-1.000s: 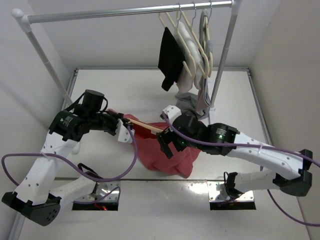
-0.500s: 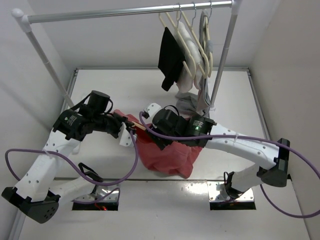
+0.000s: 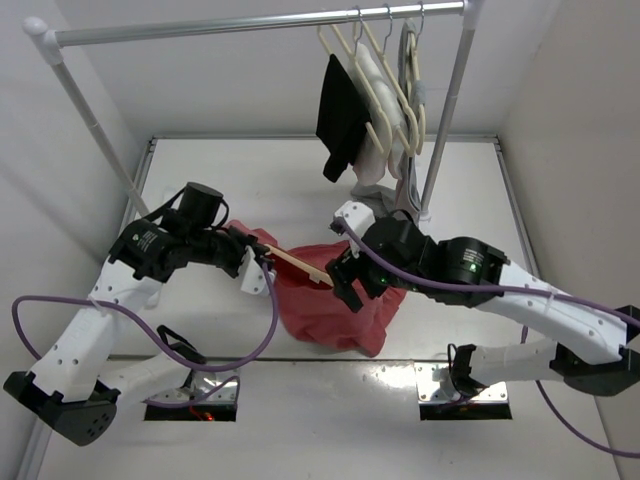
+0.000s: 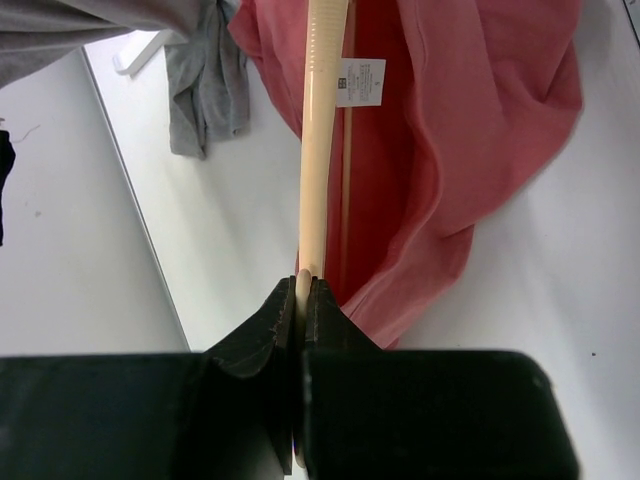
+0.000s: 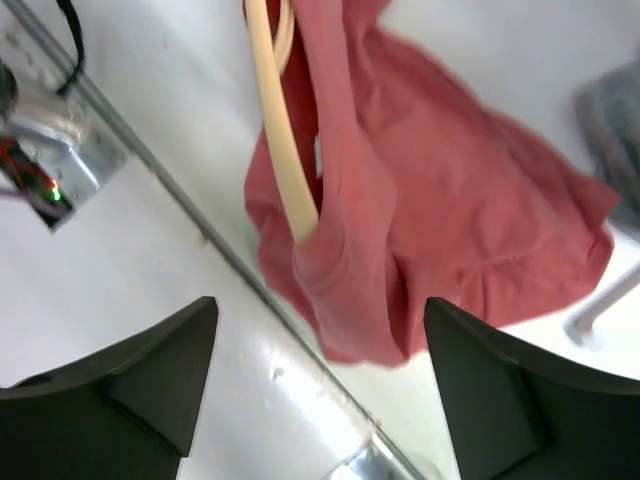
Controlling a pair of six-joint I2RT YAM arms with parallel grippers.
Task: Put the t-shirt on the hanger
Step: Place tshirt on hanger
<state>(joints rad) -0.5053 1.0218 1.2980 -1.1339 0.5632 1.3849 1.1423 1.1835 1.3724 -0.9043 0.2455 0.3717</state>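
One t-shirt (image 3: 338, 316), one hanger (image 3: 300, 263), one clothes rail (image 3: 250, 23)

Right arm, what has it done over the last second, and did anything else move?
The right gripper swung left toward the left gripper, then drew back to the right; it now hangs open over the t-shirt, holding nothing. The left gripper stayed shut on the hanger, shifting only slightly. The t-shirt stayed hanging on the hanger, and the clothes on the rail did not move.
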